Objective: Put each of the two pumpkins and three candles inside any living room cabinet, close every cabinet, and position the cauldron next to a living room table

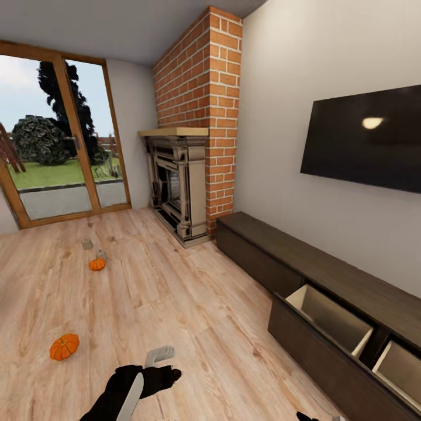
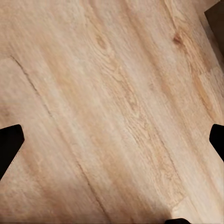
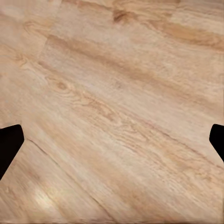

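Pale plank floor (image 1: 175, 292) with two ribbed orange pumpkins (image 1: 64, 346); both tools (image 2: 112, 144) spread apart, empty.

Both arms hang low, the left gripper (image 2: 112, 140) and right gripper (image 3: 112, 140) each with fingertips wide apart, holding nothing.

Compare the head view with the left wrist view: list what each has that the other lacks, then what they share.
Head view alone: two pumpkins on the floor, the nearer pumpkin and the farther pumpkin, small grey-beige items beside the farther one, too small to identify, the cabinet along the wall with compartments open, the fireplace, the wall screen and the glass door.

Left wrist view alone: a close look at the wood grain.

Shared: the wooden floor and the left tool.
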Controlling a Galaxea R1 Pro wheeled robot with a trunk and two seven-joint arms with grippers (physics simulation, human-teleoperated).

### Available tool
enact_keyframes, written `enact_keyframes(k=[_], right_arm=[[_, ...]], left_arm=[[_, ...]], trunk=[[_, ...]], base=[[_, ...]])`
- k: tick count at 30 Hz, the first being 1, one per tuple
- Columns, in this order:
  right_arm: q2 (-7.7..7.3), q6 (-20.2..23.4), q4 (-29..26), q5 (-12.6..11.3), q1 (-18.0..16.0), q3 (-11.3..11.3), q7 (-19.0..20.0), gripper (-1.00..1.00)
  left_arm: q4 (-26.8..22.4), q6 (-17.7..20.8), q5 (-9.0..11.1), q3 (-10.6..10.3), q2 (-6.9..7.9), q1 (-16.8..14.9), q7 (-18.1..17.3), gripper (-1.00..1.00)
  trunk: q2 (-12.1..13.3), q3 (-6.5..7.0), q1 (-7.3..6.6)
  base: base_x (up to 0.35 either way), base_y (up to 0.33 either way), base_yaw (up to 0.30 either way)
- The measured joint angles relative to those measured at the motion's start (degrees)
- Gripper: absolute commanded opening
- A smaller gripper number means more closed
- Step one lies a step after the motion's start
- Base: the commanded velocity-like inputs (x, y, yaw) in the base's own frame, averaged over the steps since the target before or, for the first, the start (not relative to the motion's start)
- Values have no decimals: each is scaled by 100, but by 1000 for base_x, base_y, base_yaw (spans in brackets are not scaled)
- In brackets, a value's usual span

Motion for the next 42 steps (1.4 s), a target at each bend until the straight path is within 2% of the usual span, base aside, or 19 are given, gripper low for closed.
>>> enact_keyframes(k=[4, 8, 11, 21, 42], right_arm=[[94, -21, -4, 84, -22, 154, 6, 100], [220, -123, -3, 111, -60, 192, -14, 100], [257, -204, -1, 117, -68, 218, -5, 100], [268, -249, 2, 149, -71, 586, 46, 100], [265, -268, 50, 154, -71, 618, 57, 100]], left_arm=[[-11, 0, 0, 1, 1, 1, 1, 100], [-13, 0, 7, 7, 7, 1, -3, 100], [-14, 0, 14, 12, 9, 1, -6, 100], [27, 0, 23, 27, 18, 1, -24, 100], [54, 0, 33, 41, 48, 1, -54, 100]], trunk=[[160, 63, -88], [321, 123, -176], [441, 167, -242], [842, 316, -461], [1685, 615, -923]], base=[[0, 0, 287], [0, 0, 281], [0, 0, 280], [0, 0, 279], [0, 0, 267]])
